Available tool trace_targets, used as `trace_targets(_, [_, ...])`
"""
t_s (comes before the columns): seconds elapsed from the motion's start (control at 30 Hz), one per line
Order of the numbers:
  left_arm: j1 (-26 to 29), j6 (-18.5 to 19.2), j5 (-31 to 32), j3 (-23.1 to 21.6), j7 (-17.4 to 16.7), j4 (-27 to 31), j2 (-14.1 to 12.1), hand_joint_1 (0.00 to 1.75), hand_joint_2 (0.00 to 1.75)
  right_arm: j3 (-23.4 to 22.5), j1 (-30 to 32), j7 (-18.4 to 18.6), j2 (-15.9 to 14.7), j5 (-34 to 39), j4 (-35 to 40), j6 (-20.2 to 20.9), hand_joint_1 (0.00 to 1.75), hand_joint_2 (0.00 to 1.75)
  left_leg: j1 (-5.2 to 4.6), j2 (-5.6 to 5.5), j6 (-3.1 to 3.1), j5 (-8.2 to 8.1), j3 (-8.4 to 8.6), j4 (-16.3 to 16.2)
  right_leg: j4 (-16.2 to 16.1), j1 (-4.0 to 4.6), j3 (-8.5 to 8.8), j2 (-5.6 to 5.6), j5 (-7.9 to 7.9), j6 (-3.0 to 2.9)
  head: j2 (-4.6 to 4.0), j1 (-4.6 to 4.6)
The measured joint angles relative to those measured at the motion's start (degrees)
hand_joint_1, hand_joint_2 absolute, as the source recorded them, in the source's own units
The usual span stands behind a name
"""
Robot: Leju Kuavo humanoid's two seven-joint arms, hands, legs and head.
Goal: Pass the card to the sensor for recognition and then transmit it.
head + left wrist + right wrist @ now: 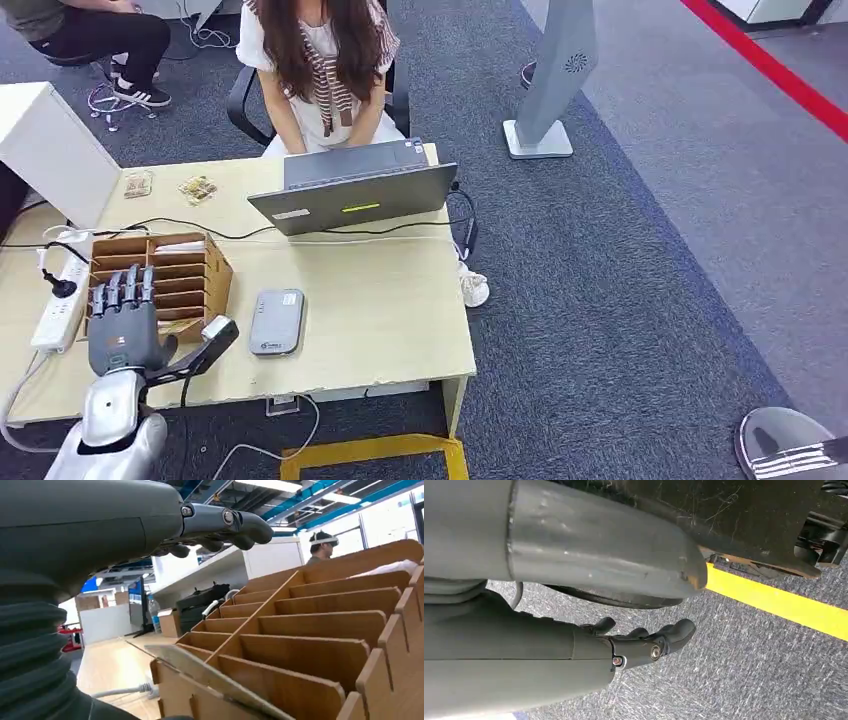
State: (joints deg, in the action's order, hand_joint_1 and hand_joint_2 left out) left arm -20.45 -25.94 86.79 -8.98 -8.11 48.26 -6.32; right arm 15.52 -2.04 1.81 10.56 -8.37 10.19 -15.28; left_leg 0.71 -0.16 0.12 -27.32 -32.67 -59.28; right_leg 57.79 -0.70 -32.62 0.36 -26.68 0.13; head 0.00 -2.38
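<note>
seated person (325, 70) cut off above the shoulders by the frame's top edge, second person (95, 40) cropped likewise, right arm (795, 450) clipped at the corner, sensor (277, 321) label too small to read

bare desk (380, 320) right of sensor (277, 321) (rack (165, 280) leftward)

head view high above table (380, 330), wrist views close

**Left hand parked over the card rack**

We see the left hand (122, 318) spread flat over the wooden slotted rack (195, 272) near the desk's (400, 330) left edge, holding nothing. The grey sensor (277, 321) lies just beside the rack, toward the front edge. A laptop (352, 192) sits at the back edge, person (320, 70) behind it.
</note>
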Motion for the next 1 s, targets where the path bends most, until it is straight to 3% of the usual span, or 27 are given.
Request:
trace_targets(0.37, [-0.14, -2.10, 0.57, 0.00, 1.71, -2.30, 0.92, 0.00, 1.75, 0.00, -0.01, 0.07, 0.00, -0.22, 0.02, 0.02, 0.00, 0.00, 0.00, 0.00, 0.00, 0.00, 0.00, 0.00, 0.00, 0.00, 0.00, 0.00, 0.00, 0.00, 0.00, 0.00])
trace_targets(1.0, [-0.18, -2.01, 0.61, -0.04, 2.45, -0.96, 2.97, 0.00, 1.75, -0.02, -0.01, -0.39, 0.00, 0.02, 0.04, -0.09, 0.00, 0.00, 0.00, 0.00, 0.00, 0.00, 0.00, -0.01, 0.00, 0.00, 0.00, 0.01, 0.00, 0.00, 0.00, 0.02])
